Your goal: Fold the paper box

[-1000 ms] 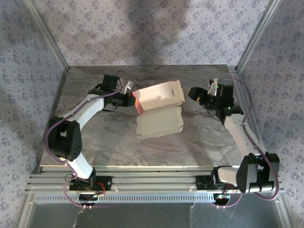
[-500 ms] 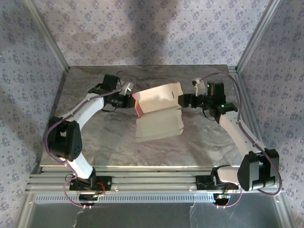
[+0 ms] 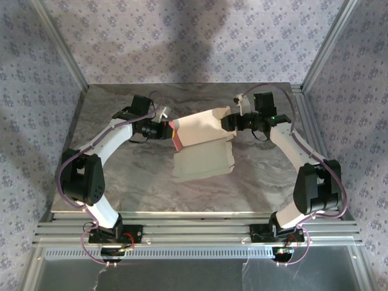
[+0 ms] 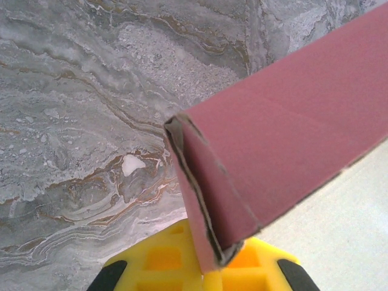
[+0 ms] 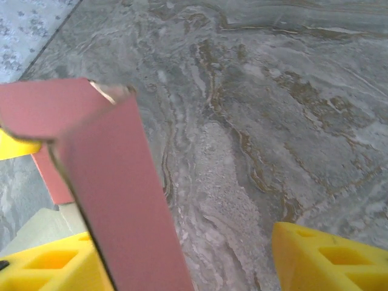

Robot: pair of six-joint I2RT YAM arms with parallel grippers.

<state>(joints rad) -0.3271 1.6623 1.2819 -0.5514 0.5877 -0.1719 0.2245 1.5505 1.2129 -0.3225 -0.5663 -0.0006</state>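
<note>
The paper box [image 3: 203,126] is a half-folded pink-red sheet with a pale reverse. Its upper panel is raised over the table and its lower panel [image 3: 203,159] lies flat. My left gripper [image 3: 168,129] is shut on the box's left folded corner; in the left wrist view the doubled pink edge [image 4: 206,206] is pinched between the yellow fingers [image 4: 151,260]. My right gripper [image 3: 230,123] stands at the box's right end with its jaws apart. In the right wrist view a pink panel [image 5: 115,182] rests by the left finger, with bare table up to the right finger [image 5: 327,257].
The grey marbled table [image 3: 121,176] is fenced by metal posts and patterned walls on the left, right and back. A metal rail [image 3: 194,233] runs along the near edge, where both arm bases sit.
My right arm has swung left and reached the box's right end, with its jaws a little narrower. The raised panel has tilted slightly. The left gripper has kept its hold and place.
</note>
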